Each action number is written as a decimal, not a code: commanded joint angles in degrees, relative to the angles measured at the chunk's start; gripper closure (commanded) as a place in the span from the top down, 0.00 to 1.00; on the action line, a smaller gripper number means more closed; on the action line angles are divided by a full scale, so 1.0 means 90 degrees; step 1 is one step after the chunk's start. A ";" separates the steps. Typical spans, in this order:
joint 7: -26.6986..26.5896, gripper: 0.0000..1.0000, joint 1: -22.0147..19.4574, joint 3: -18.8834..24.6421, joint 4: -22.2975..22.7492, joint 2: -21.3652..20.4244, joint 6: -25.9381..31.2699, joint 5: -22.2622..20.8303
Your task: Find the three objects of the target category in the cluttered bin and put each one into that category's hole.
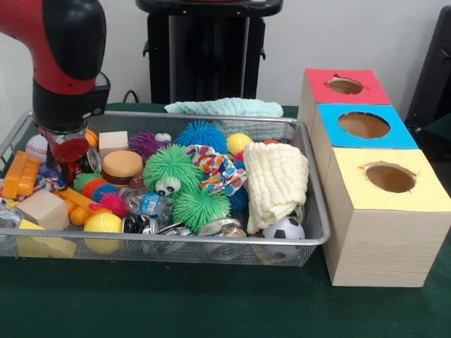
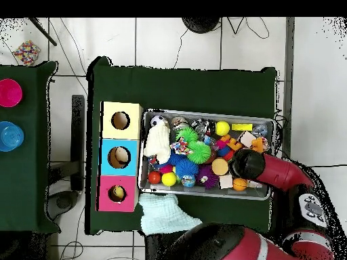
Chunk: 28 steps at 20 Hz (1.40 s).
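The wire-mesh bin [image 1: 211,241] is full of toys; it also shows in the overhead view [image 2: 203,114]. A cream folded cloth [image 1: 276,179] lies at its right end, next to the boxes [image 2: 158,142]. A white cloth with multicolour dots [image 1: 218,167] lies among the puffer balls in the middle [image 2: 181,145]. A mint cloth [image 1: 225,107] lies on the table outside the bin [image 2: 165,215]. The yellow-topped hole [image 1: 390,177] is in the nearest box [image 2: 120,120]. My gripper [image 1: 70,151] is down in the bin's left end, far from the cloths [image 2: 249,164]. Its tips are hidden.
Blue-topped [image 1: 363,124] and red-topped [image 1: 345,85] holes stand behind the yellow one. Green [image 1: 171,169] and blue [image 1: 202,134] puffer balls, a soccer ball [image 1: 284,229], a yellow ball [image 1: 103,223] and a wooden block [image 1: 44,209] crowd the bin. Pink [image 2: 9,93] and blue [image 2: 8,135] cups stand on a side table.
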 commanded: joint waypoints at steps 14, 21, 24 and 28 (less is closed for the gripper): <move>-0.1407 1.00 -0.0596 0.2402 -0.0502 -0.0011 0.0709 -0.0311; -0.1283 1.00 -0.0785 0.2691 -0.0403 0.0040 0.0470 -0.0417; -0.1162 1.00 -0.0747 0.2607 -0.0483 0.0115 0.0454 -0.0545; -0.1122 1.00 -0.0901 0.2665 -0.0462 0.0261 0.0092 -0.0755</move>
